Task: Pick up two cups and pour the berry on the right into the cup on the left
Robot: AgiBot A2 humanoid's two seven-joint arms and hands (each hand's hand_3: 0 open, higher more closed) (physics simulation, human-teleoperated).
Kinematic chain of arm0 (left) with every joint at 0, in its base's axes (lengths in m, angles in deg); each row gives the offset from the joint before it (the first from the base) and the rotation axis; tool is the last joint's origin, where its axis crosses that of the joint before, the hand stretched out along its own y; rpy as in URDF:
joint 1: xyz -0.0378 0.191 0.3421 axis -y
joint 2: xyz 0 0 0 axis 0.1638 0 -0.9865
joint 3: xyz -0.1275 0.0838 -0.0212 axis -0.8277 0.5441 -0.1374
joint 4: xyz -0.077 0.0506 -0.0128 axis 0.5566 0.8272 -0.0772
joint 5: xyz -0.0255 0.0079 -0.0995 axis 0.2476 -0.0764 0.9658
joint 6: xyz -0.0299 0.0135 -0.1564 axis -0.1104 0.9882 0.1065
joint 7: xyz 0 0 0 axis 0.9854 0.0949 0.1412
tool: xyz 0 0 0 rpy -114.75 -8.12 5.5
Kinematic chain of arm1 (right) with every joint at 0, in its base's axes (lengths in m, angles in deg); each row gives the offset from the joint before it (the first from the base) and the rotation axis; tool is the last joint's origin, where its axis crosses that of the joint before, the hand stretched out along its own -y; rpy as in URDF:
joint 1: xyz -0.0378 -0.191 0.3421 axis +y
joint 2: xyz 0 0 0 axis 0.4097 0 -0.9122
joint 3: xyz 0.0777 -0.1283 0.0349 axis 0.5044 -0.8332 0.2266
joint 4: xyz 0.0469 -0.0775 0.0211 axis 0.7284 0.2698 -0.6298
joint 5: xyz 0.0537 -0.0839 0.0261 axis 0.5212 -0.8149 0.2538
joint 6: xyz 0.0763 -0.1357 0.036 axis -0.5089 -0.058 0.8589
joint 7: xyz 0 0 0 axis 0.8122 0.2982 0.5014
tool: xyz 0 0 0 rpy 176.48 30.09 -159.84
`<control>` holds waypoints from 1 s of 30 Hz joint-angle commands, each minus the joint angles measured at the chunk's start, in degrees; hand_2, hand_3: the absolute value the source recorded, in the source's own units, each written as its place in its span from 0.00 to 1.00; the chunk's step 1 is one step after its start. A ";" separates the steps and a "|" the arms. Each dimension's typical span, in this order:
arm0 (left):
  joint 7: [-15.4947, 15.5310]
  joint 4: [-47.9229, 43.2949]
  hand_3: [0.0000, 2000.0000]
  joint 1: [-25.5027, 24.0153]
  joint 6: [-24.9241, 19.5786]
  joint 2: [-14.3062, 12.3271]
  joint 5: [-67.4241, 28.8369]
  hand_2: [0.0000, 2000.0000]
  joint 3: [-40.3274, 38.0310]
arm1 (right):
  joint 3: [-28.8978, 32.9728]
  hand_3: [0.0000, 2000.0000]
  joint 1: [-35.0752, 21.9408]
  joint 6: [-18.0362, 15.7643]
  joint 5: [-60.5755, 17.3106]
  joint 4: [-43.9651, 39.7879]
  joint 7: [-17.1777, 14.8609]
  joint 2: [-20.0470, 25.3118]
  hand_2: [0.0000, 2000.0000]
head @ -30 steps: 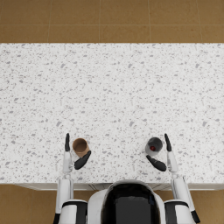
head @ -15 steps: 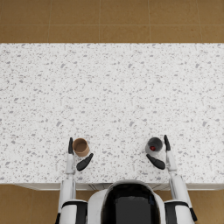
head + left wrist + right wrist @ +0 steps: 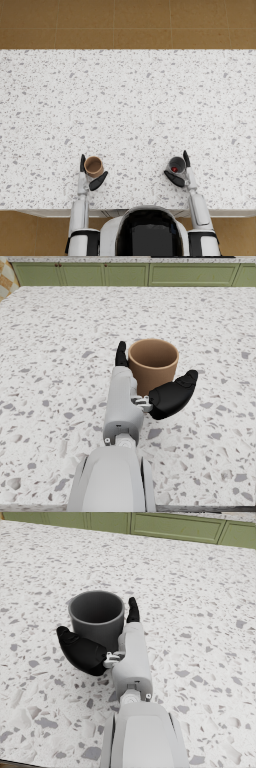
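A brown cup (image 3: pixel 93 165) stands upright near the front left of the speckled counter. My left hand (image 3: pixel 89 175) cradles it, fingers (image 3: pixel 121 353) on its outer side and thumb (image 3: pixel 172 396) on the inner side, spread apart. Near the front right stands a grey cup (image 3: pixel 176 163) with a red berry (image 3: pixel 174 169) inside. My right hand (image 3: pixel 180 174) brackets it the same way, fingers (image 3: pixel 133 609) outside and thumb (image 3: pixel 80 652) inside. In the right wrist view the grey cup (image 3: pixel 96 618) hides the berry. Both cups rest on the counter.
The white speckled counter (image 3: pixel 130 100) stretches wide behind and between the cups. Its front edge (image 3: pixel 50 211) runs just under my forearms. Green cabinets (image 3: pixel 125 273) line the far side of the room.
Both hands have slid inward to the cups: the left to the right, the right to the left. The grey cup stays put; the brown cup has shifted slightly to the right.
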 commanded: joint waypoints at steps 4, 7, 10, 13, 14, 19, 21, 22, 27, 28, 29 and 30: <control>0.00 3.97 0.00 1.99 -0.06 -0.41 0.00 0.00 0.34 | -0.28 0.00 -1.56 0.22 -0.01 -1.98 0.20 0.73 0.00; 0.19 6.51 0.00 3.39 -0.01 -0.64 0.01 0.00 0.95 | -0.75 0.00 -1.86 0.42 -0.01 -2.08 0.20 1.00 0.00; 0.36 6.44 0.00 4.03 -0.17 -0.72 0.01 0.00 1.54 | -1.49 0.00 -2.87 0.56 -0.02 -2.26 0.11 1.49 0.00; 0.22 4.83 0.49 4.29 -3.54 -0.79 -0.02 1.00 1.56 | -0.84 0.49 -2.25 -3.45 -0.05 -1.63 -0.12 1.41 1.00; 0.14 5.49 0.64 4.58 -5.42 -0.87 -0.01 1.00 1.64 | -1.05 0.64 -2.03 -5.38 -0.05 -0.49 -0.07 1.39 1.00; 0.56 6.61 0.64 7.35 -5.01 -1.51 0.08 1.00 2.89 | 1.56 0.64 -2.49 -8.06 -0.02 2.32 0.69 2.09 1.00; 0.34 3.07 0.64 7.71 -3.72 -1.75 0.04 1.00 4.19 | 1.81 0.64 -3.08 -8.23 -0.02 5.38 0.82 2.47 1.00; 0.28 1.65 0.64 7.75 -2.95 -1.85 0.02 1.00 4.73 | 1.64 0.64 -3.48 -7.23 -0.02 6.66 0.73 2.69 1.00; 0.15 0.72 0.64 14.17 -1.93 -4.12 0.00 1.00 9.26 | -0.75 0.64 -8.20 -5.99 -0.02 9.01 0.50 4.86 1.00; 0.13 0.70 0.64 15.40 -1.91 -4.74 0.00 1.00 10.10 | -1.01 0.64 -9.45 -5.86 -0.02 8.98 0.48 5.42 1.00; 0.13 0.73 0.64 16.58 -1.90 -5.32 0.00 1.00 10.54 | -1.44 0.64 -10.57 -5.76 -0.02 9.31 0.46 5.99 1.00; 0.12 1.16 0.64 17.74 -1.93 -5.67 0.00 1.00 11.20 | -1.96 0.64 -11.61 -5.67 -0.01 9.27 0.44 6.54 1.00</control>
